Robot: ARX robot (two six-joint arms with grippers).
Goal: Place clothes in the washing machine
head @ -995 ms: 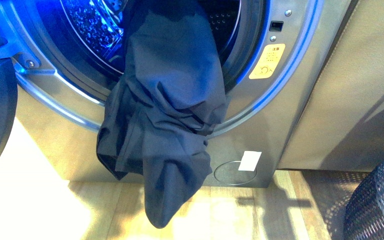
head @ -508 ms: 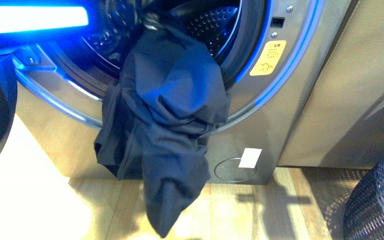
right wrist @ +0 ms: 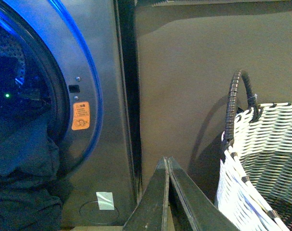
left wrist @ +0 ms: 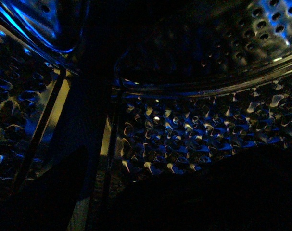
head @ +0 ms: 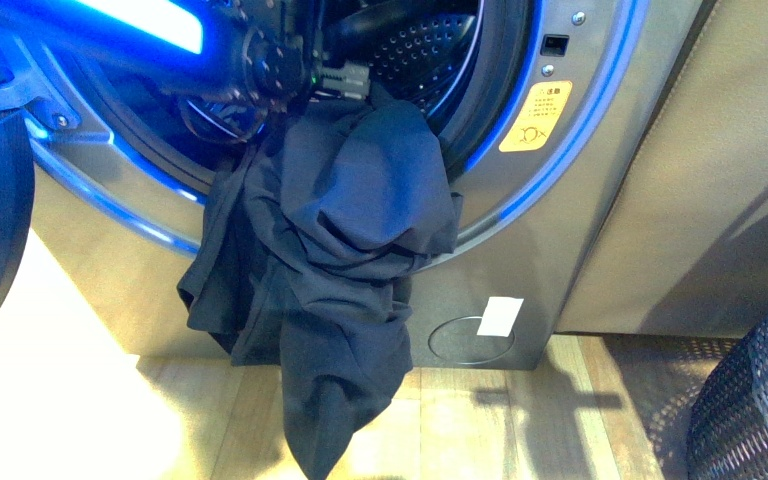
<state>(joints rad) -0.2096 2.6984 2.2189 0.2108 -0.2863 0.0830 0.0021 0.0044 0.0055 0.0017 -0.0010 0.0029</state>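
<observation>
Fingers, right gripper (right wrist: 167,166): pressed together, empty, idle between the washing machine (right wrist: 105,96) and a wicker basket (right wrist: 261,159). Fingers, left gripper: not visible; arm (head: 260,60) reaches into the drum (head: 420,45), grasp state cannot be told. Navy garment (head: 345,230): upper end inside the porthole, bulk draped over the gasket's lower edge, hanging toward the wooden floor (head: 520,420), a little lower than before. Loading judged incomplete.

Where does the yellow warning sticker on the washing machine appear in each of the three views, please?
Front view: yellow warning sticker, upper right, on the door ring beside the porthole.
Left wrist view: not in it; only the perforated drum shows.
Right wrist view: left of centre.
Shared landmark: the white label on the lower panel.
</observation>
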